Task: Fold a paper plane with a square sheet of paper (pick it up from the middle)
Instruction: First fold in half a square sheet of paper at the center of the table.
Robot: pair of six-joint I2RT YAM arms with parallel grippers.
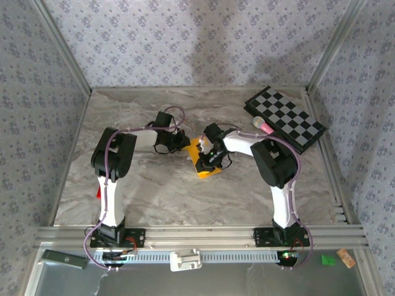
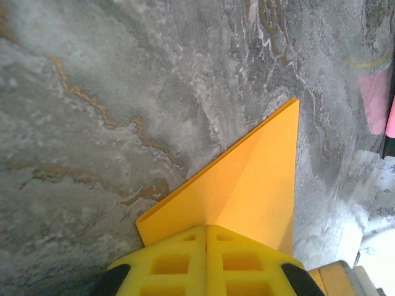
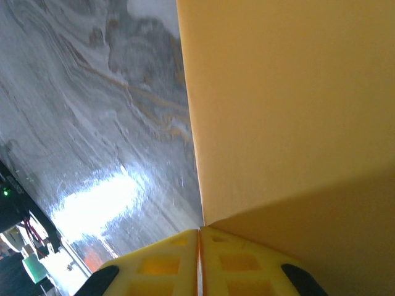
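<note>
The square sheet of paper [image 1: 203, 160] is orange-yellow and partly folded, lying between both arms at the middle of the marble table. In the left wrist view the paper [image 2: 247, 185] runs out from the yellow fingers as a pointed shape with a centre crease, its tip toward the upper right. My left gripper [image 1: 182, 143] [image 2: 207, 229] is shut, pinching the paper's near edge. My right gripper [image 1: 213, 155] [image 3: 199, 233] is slightly open on the sheet [image 3: 284, 111], which spreads broad and creased to the right above its fingertips.
A black-and-white checkered board [image 1: 285, 118] lies at the back right, with a pink-tipped stick [image 1: 263, 126] [image 2: 373, 102] at its near edge. A small red block [image 1: 99, 193] sits by the left arm. Metal frame rails border the marble table [image 1: 160, 191].
</note>
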